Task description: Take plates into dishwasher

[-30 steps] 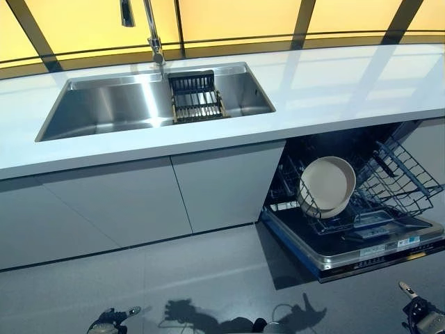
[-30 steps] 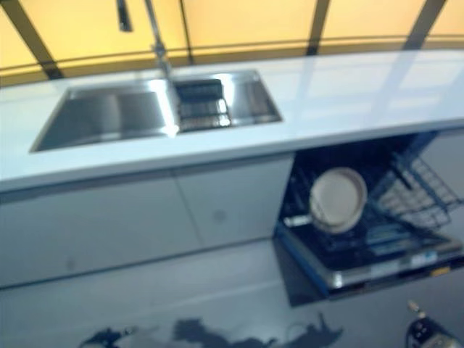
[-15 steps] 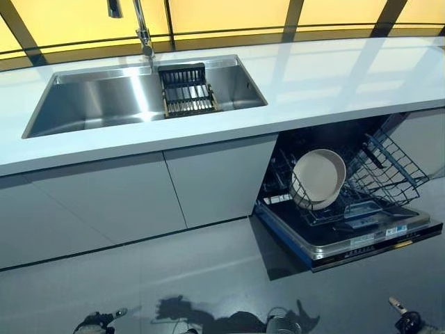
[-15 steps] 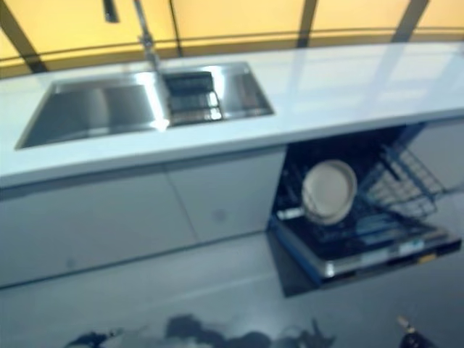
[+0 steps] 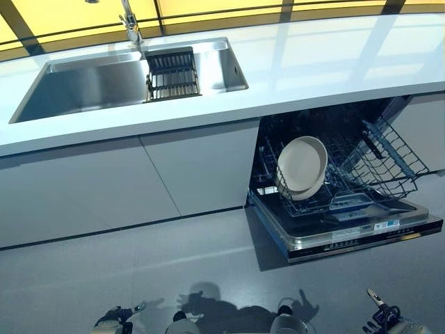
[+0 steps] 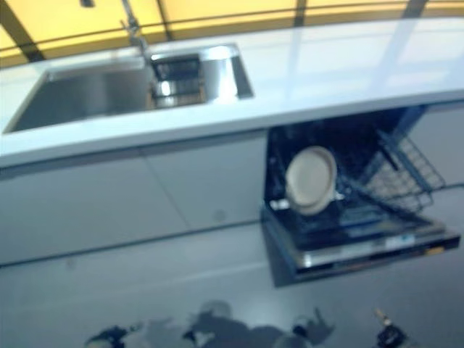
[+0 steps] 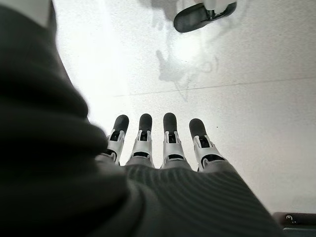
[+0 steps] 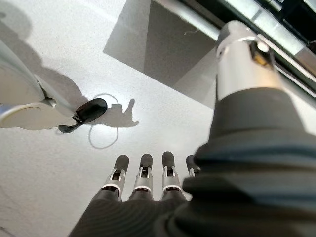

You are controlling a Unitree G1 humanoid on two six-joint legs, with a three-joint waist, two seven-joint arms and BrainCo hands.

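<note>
Round beige plates (image 5: 302, 165) stand tilted in the wire dishwasher rack (image 5: 375, 163); each robot hand (image 7: 163, 143) (image 8: 143, 180) hangs straight-fingered, empty.

faucet (image 5: 129, 24) top cropped, right hand (image 5: 381, 319) edge-cut

A steel sink (image 5: 90, 83) is set into the white countertop (image 5: 327, 62), with a dark slatted drain rack (image 5: 172, 73) sitting in its right part and a tap (image 5: 130, 24) rising behind it. Below run plain grey cabinet fronts (image 5: 125, 184) (no handles visible), above a grey floor (image 5: 174, 271)
</note>
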